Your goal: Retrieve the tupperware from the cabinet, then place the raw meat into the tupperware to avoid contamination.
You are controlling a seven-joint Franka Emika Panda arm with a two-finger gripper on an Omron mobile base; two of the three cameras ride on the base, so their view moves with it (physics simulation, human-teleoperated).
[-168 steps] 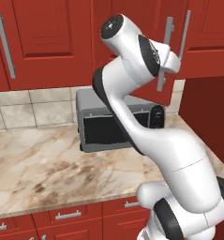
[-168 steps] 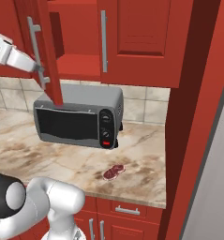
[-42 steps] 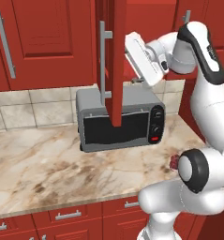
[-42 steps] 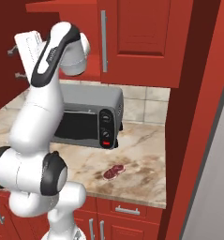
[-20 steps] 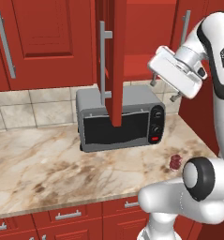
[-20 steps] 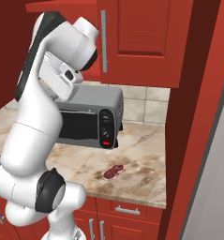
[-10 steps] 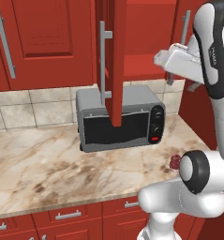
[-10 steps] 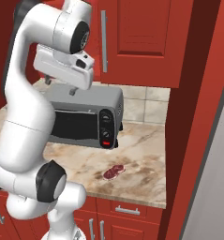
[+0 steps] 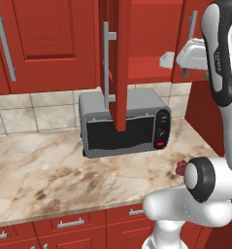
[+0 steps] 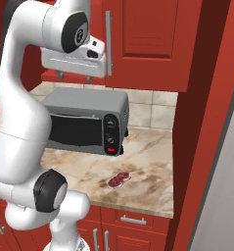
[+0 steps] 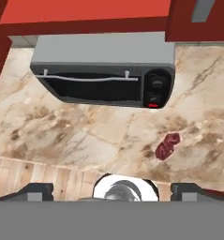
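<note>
The fingers (image 11: 111,190) are spread wide apart and grasp nothing; their two dark tips (image 11: 37,191) show at the bottom of the hand view, looking straight down at the tabletop (image 11: 85,136). The white hand hangs high in front of the cabinet (image 10: 148,39), above the toaster oven (image 9: 124,121), level with the red shelf (image 9: 151,68) inside the open cabinet.

Taking the toaster oven as the landmark: the open cabinet door (image 9: 120,58) hangs edge-on directly above its front, with a long silver bar handle (image 9: 106,63) on its side. The tupperware (image 9: 168,60) appears as a small pale shape on the cabinet shelf above the oven's right end, just beside the hand; its edges are hard to make out. The raw meat (image 10: 119,179) lies on the marble tabletop in front of the oven and off its right corner, below the end with the knobs and red button, apart from the oven. Low red drawers (image 9: 69,224) with short handles run beneath the tabletop edge.
</note>
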